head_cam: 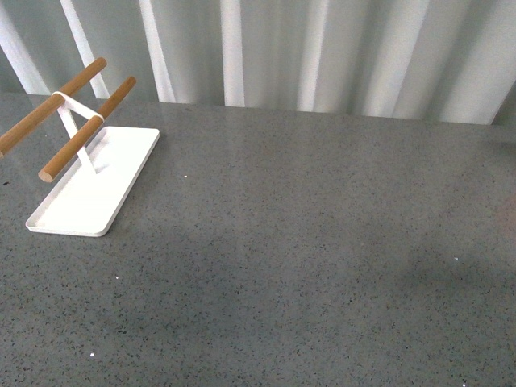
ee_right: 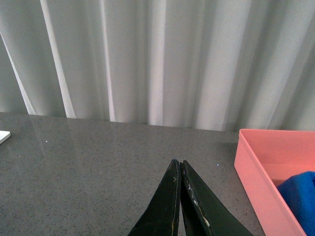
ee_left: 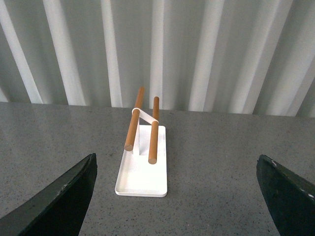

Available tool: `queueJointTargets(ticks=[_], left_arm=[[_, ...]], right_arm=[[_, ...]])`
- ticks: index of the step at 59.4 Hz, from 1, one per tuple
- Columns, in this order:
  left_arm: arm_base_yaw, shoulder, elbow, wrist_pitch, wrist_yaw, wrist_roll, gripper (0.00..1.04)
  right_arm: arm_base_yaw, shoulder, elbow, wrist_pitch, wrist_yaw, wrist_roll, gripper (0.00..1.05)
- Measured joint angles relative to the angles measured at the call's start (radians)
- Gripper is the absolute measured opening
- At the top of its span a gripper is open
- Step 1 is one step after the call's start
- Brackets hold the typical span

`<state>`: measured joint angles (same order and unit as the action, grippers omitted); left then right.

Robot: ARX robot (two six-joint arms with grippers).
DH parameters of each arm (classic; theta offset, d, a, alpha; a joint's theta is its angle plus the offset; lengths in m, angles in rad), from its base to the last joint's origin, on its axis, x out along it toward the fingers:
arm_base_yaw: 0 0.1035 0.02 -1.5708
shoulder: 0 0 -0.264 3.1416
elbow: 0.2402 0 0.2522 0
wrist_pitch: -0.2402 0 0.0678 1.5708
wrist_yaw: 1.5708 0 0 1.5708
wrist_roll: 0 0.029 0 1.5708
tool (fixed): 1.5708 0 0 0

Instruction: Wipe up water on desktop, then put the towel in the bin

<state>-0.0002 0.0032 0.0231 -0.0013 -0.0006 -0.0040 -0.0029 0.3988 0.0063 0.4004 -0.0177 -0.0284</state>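
Pale pleated curtains (head_cam: 322,56) are hanging behind my table (head_cam: 306,258), a dark-grey speckled stone-look surface that is showing a slight gloss. At its far left a white rectangular tray (head_cam: 76,205) is sitting flat, carrying a white stand with two wooden rods (head_cam: 85,137) slanting above it. In the front view neither of my arms is showing. My left tool (ee_left: 177,196) is hovering with its dark fingers (ee_left: 64,201) spread wide apart, facing the tray and rods. My right tool (ee_right: 179,206) is pointing toward the curtains with its two fingers pressed together, gripping nothing. Just to its right side a pink bin (ee_right: 261,172) is standing on the table, and the blue towel (ee_right: 300,196) is lying inside it, partly cut off by the picture edge.
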Motion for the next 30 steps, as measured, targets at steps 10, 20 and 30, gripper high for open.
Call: queueJointTargets(ticks=[10,20,30], left_arm=[[0.000,0.000,0.000,0.000,0.000,0.000,0.98],[0.000,0.000,0.000,0.000,0.000,0.000,0.98],[0.000,0.000,0.000,0.000,0.000,0.000,0.98]], right_arm=[[0.000,-0.069,0.000,-0.069,0.002,0.000,0.03],[0.000,-0.132,0.000,-0.130,0.003,0.001,0.03],[0.000,-0.195,0.000,-0.193,0.006,0.004,0.03]])
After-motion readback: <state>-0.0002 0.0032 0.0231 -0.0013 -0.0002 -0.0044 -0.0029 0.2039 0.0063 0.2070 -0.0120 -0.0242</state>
